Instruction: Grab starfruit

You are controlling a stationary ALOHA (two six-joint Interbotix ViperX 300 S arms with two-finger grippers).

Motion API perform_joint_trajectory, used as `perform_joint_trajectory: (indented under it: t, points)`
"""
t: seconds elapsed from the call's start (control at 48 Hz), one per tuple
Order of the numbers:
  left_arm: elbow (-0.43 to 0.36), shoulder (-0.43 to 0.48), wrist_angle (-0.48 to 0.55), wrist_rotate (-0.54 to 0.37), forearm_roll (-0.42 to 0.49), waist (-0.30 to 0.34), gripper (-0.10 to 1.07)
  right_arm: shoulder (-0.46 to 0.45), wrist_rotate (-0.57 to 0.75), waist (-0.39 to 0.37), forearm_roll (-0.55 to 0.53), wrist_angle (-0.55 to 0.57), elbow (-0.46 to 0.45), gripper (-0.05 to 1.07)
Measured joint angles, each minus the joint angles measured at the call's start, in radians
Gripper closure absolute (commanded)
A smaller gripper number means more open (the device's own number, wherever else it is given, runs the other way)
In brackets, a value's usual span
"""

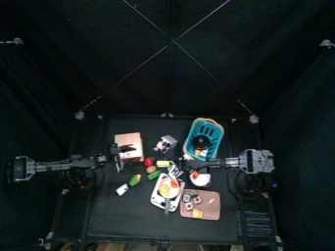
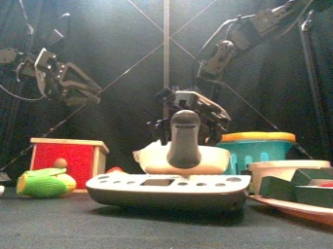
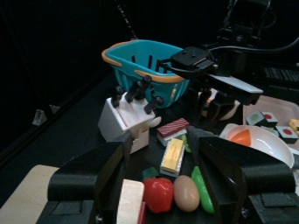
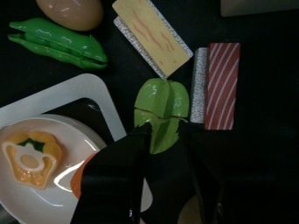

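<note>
The starfruit (image 4: pixel 163 107) is a green ridged toy lying on the black table, seen in the right wrist view between a white plate and a striped strip. My right gripper (image 4: pixel 166 136) is down over its near end, jaws closed in against its two sides. From above, the right arm reaches in to the table's middle (image 1: pixel 178 173) and hides the fruit. The left wrist view shows that right gripper (image 3: pixel 214 103) low at the table. My left gripper (image 3: pixel 176 156) is open and empty, hovering above the red box at the left.
A white plate (image 4: pixel 26 112) with an orange pepper slice lies beside the starfruit. A red-brown striped strip (image 4: pixel 221 83), yellow slab (image 4: pixel 152 35), green pea pod (image 4: pixel 59 42) and egg (image 4: pixel 70 10) lie close by. A teal basket (image 1: pixel 207 135) and red box (image 1: pixel 128 145) stand behind.
</note>
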Motion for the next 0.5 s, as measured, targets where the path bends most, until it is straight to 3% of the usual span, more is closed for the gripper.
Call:
perform_joint_trajectory:
  t: [0.104,0.333,0.5]
  points:
    - [0.0,0.0,0.0,0.002,0.0,0.0,0.09,0.0,0.0,0.0,0.0,-0.003,0.002,0.26]
    - [0.0,0.0,0.0,0.002,0.0,0.0,0.09,0.0,0.002,0.0,-0.006,-0.02,0.008,0.06]
    - [0.0,0.0,0.0,0.0,0.0,0.0,0.09,0.005,0.002,-0.002,-0.009,-0.023,0.012,0.03]
